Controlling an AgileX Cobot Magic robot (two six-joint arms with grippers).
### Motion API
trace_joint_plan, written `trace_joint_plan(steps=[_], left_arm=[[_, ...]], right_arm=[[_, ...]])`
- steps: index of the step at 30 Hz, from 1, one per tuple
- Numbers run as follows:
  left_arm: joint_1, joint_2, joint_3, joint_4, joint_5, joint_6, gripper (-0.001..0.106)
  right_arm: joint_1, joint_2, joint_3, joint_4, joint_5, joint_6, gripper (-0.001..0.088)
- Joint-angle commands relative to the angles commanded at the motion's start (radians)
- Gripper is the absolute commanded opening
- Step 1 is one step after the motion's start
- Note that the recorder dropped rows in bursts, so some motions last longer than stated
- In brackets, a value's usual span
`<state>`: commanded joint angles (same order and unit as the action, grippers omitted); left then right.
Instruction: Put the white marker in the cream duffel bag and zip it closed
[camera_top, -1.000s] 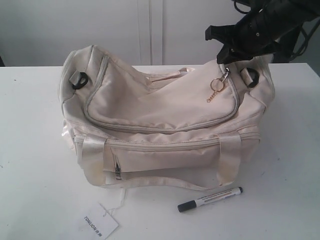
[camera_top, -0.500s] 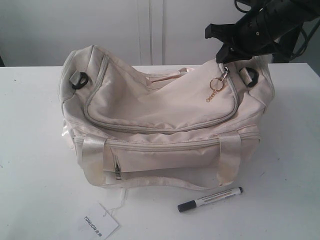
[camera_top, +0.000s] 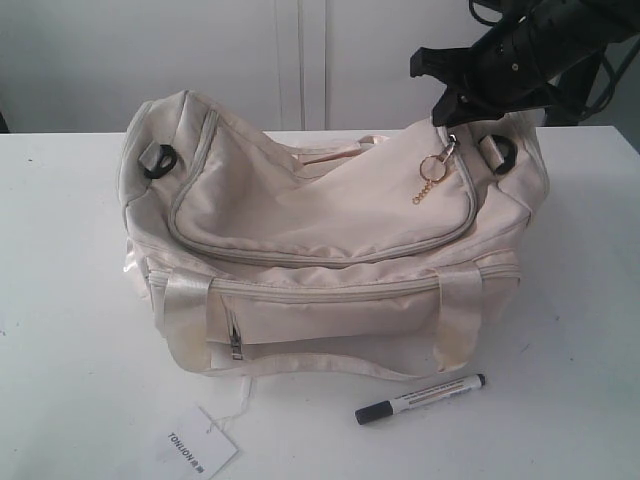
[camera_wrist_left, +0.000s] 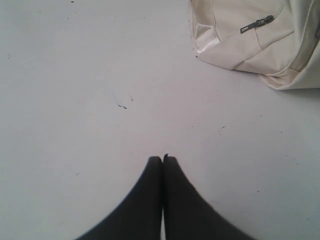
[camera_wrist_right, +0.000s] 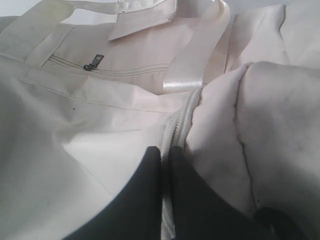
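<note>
Left gripper (camera_wrist_left: 162, 158): jaws pressed together, holding nothing, above bare table (camera_top: 60, 300); a corner of the bag in view well apart from the tips.
Hang tag (camera_top: 200, 445): white paper, flat on the table in front of the bag's left end, tied by a thin string.
Cream duffel bag (camera_top: 320, 220): on the table at centre, long side to the exterior camera, top panel sagging in the middle.
Front pocket zip (camera_top: 330, 292): drawn along the bag's front face between the two satin handle straps, dark puller hanging at the left end.
Top zipper (camera_top: 300, 257): curved around the top panel, appearing zipped along the front run.
White marker (camera_top: 420, 398): outside the bag, on the table just in front of its right half, black cap to the left, touching neither gripper.
Gold ring pull (camera_top: 432, 168): dangling with a short chain at the zipper's upper right end.
Right gripper (camera_wrist_right: 164, 149): fingers closed, tips against the zipper line directly above the ring pull; whether the slider tab is pinched, not clear.
</note>
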<state>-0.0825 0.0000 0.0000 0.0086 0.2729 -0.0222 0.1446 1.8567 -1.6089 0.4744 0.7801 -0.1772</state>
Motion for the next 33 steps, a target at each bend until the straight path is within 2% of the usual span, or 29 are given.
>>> trace_joint_plan(steps=[7,15,24,33], left_arm=[[0.0,0.0,0.0,0.0,-0.003,0.002,0.0],[0.0,0.0,0.0,0.0,-0.121,-0.002,0.0],[0.0,0.0,0.0,0.0,-0.185,-0.002,0.0],[0.0,0.0,0.0,0.0,-0.334,-0.002,0.0]], right_arm=[[0.0,0.0,0.0,0.0,0.0,0.0,0.0],[0.0,0.0,0.0,0.0,0.0,0.0,0.0],[0.0,0.0,0.0,0.0,0.0,0.0,0.0],[0.0,0.0,0.0,0.0,0.0,0.0,0.0]])
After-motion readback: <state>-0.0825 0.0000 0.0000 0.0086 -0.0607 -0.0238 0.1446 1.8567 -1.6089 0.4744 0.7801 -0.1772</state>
